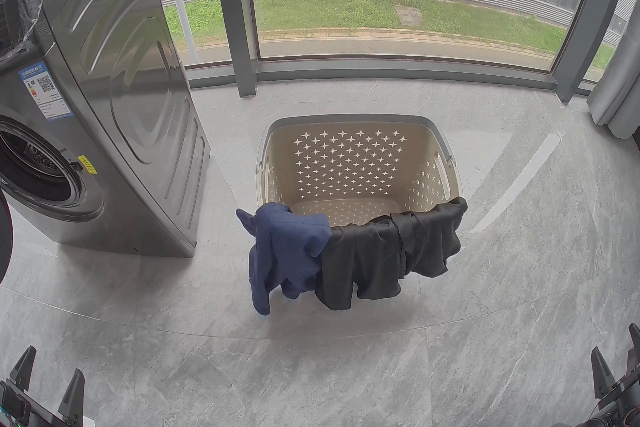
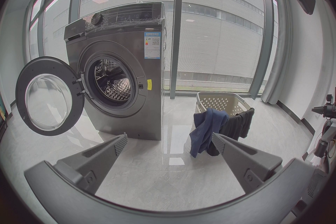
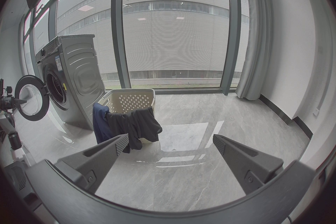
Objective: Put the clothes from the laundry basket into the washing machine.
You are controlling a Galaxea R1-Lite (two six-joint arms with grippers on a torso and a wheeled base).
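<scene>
Your laundry basket (image 1: 360,123) stands right of the washing machine (image 1: 127,88), with 2 garments draped over its near rim, a blue garment (image 1: 287,248) at the left and a black garment (image 1: 387,251) touching it; the machine's door (image 2: 49,95) hangs open. The depths of the drum (image 2: 112,81) are too dark for you to judge; the left gripper (image 2: 168,139) and right gripper (image 3: 169,139) both gape wide, holding nothing, on the near side and well apart from the basket.

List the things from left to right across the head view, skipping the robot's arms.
First the washing machine → blue garment → black garment → curtain.
</scene>
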